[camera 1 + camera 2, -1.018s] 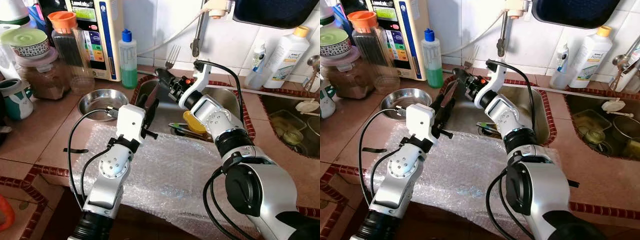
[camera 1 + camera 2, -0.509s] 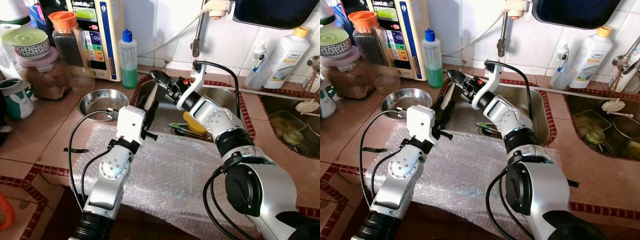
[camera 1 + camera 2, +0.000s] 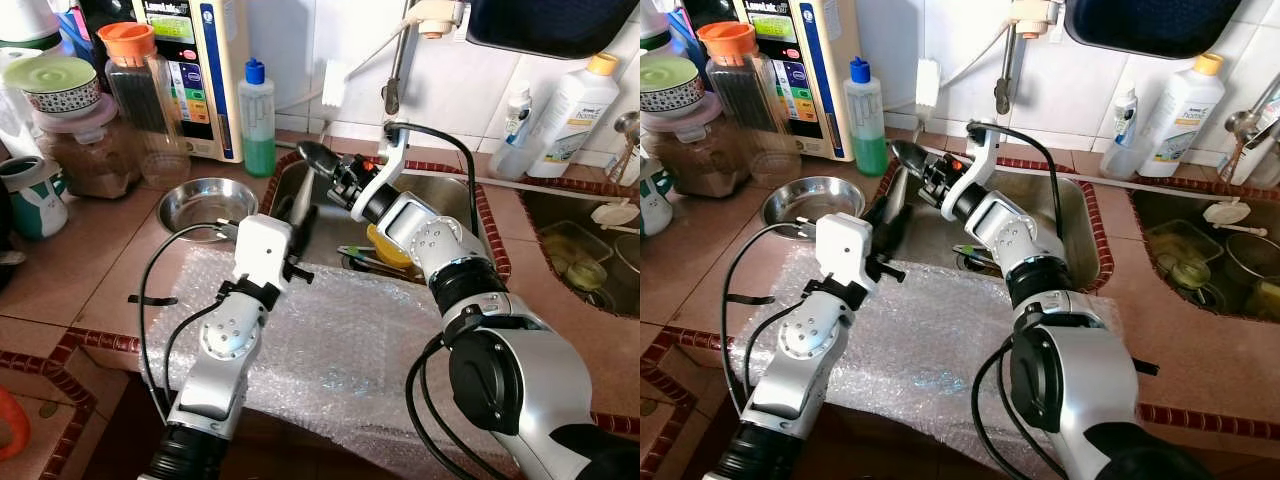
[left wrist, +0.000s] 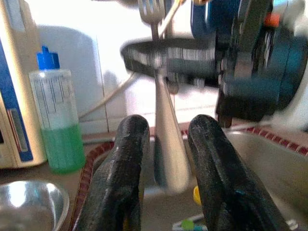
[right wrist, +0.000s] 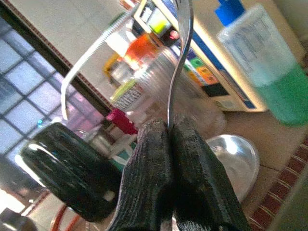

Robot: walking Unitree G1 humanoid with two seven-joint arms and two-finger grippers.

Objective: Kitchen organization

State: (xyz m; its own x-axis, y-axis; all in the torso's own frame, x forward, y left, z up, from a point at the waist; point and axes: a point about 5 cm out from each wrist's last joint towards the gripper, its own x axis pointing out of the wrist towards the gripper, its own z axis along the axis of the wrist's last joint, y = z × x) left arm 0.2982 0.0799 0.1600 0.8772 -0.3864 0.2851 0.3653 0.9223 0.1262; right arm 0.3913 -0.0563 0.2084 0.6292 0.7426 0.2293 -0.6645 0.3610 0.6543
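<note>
A metal fork (image 3: 333, 85) stands tines-up over the left rim of the sink (image 3: 470, 205), blurred by motion. My right gripper (image 3: 312, 157) is shut on its handle; the right wrist view has both black fingers (image 5: 154, 173) pressed together on the fork (image 5: 182, 53). My left gripper (image 3: 296, 212) reaches up from below, just under the right one. In the left wrist view its two fingers (image 4: 122, 168) are apart, and the fork handle (image 4: 166, 144) hangs between them. I cannot tell whether they touch it.
A sheet of bubble wrap (image 3: 340, 340) covers the counter in front of me. A steel bowl (image 3: 205, 203) and a green soap bottle (image 3: 257, 115) stand left of the sink, with jars (image 3: 85, 140) behind. Utensils and a yellow item (image 3: 385, 250) lie in the sink. White bottles (image 3: 570, 100) stand at the right.
My right gripper has carried the fork leftwards, over the sink's left rim and above the left gripper. The left arm has barely moved.
</note>
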